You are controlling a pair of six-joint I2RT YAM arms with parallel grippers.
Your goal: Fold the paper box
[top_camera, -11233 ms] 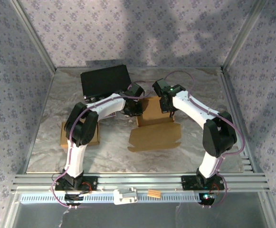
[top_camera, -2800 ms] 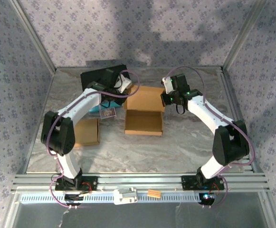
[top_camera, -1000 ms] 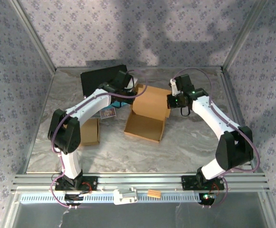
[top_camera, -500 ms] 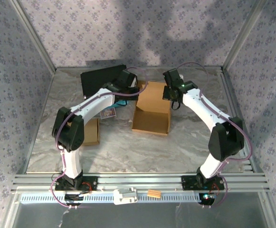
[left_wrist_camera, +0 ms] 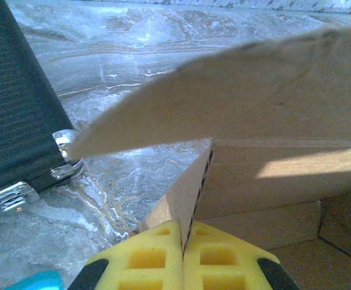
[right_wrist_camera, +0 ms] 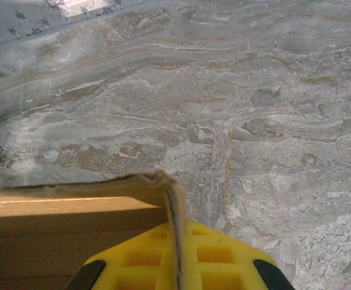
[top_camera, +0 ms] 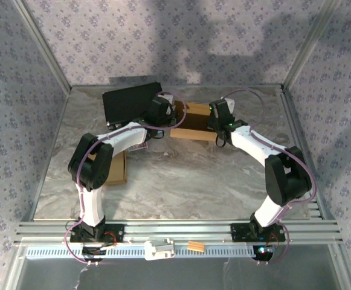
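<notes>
The paper box (top_camera: 194,124), earlier a flat sheet and then an open tray mid-bench, now sits farther back beside the black case (top_camera: 130,103), lid open. Both arms have moved back, bringing the left fingers (left_wrist_camera: 148,260) and right fingers (right_wrist_camera: 217,260) to its ends.

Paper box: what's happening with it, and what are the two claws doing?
Both shut: left gripper and right gripper pinching paper box edges. Box held between them. Black case close beside left gripper.
</notes>
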